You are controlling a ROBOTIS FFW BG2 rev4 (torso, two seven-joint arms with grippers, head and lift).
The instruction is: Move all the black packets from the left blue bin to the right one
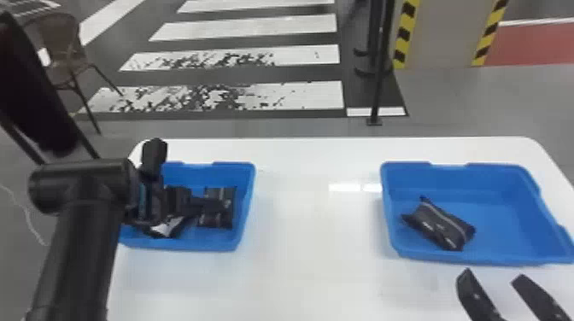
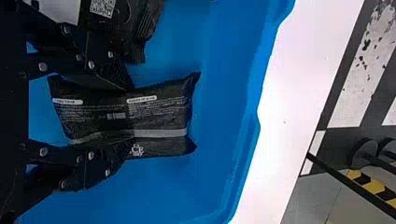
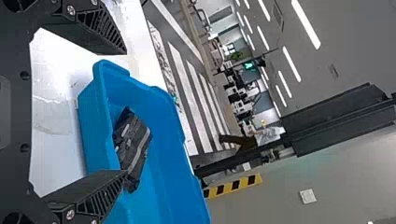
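In the head view my left gripper (image 1: 209,205) is down in the left blue bin (image 1: 179,244), at a black packet (image 1: 220,220) by the bin's right wall. The left wrist view shows the left gripper (image 2: 130,115) closing on that black packet (image 2: 159,112), its fingers at the two long sides. More black packets (image 1: 173,224) lie beside it, partly hidden by the arm. One black packet (image 1: 442,226) rests in the right blue bin (image 1: 452,257). My right gripper (image 1: 491,275) stands open near that bin's front edge; in the right wrist view the right gripper (image 3: 125,112) has nothing between its fingers.
Both bins stand on a white table (image 1: 311,239), with a wide stretch of tabletop between them. Past the table's far edge are a chair (image 1: 64,51) and a dark post (image 1: 378,85) on the floor.
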